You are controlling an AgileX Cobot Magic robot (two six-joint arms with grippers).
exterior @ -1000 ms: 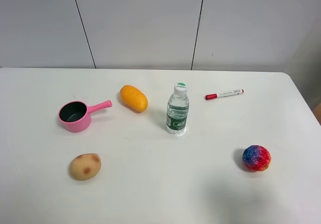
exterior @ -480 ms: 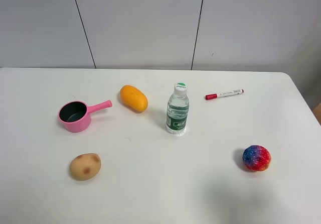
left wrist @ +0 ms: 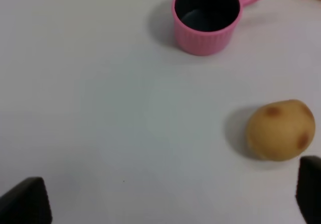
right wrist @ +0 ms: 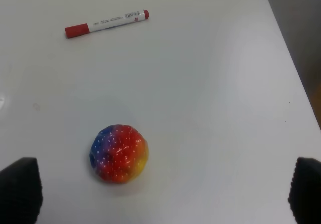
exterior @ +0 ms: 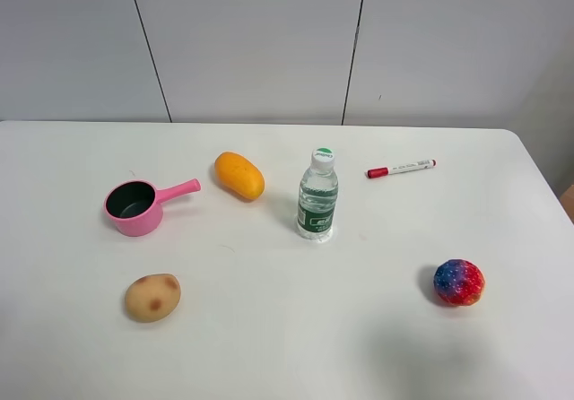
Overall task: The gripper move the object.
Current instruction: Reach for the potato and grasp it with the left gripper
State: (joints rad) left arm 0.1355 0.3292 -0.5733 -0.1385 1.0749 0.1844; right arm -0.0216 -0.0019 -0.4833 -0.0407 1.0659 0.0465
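The tan potato point(exterior: 152, 297) with brown spots lies on the white table at the front left; it also shows in the left wrist view point(left wrist: 281, 130). No arm shows in the exterior view. In the left wrist view the left gripper point(left wrist: 168, 196) is open above the table, its black fingertips point(left wrist: 26, 201) far apart, the potato just ahead of the other fingertip. In the right wrist view the right gripper point(right wrist: 165, 196) is open and empty above the table, its fingertips point(right wrist: 20, 191) wide apart.
A pink pot point(exterior: 134, 207) stands behind the potato, also in the left wrist view point(left wrist: 206, 17). An orange mango point(exterior: 239, 175), a water bottle point(exterior: 317, 195) and a red marker point(exterior: 401, 168) lie mid-table. A red-blue speckled ball point(exterior: 459, 282) sits front right, near the table's right edge point(right wrist: 288, 68).
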